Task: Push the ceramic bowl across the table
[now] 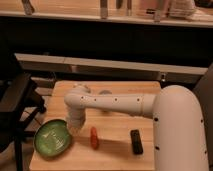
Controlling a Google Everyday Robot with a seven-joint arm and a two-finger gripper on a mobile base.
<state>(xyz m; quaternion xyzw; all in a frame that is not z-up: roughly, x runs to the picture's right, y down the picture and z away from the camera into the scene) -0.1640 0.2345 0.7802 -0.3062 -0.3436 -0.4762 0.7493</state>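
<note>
The green ceramic bowl point(52, 138) sits at the front left corner of the light-wood table point(115, 135), its rim reaching over the table's left edge. My white arm reaches left across the table and bends down. The gripper point(75, 127) hangs at the bowl's right rim, touching or nearly touching it. Its fingers are hidden behind the wrist.
A small red-orange object point(93, 138) lies just right of the gripper. A black rectangular object point(135, 141) lies further right near the front edge. A small grey disc point(105, 93) peeks out behind the arm. A dark chair point(17, 107) stands to the left. A long pale shelf point(110, 64) runs behind.
</note>
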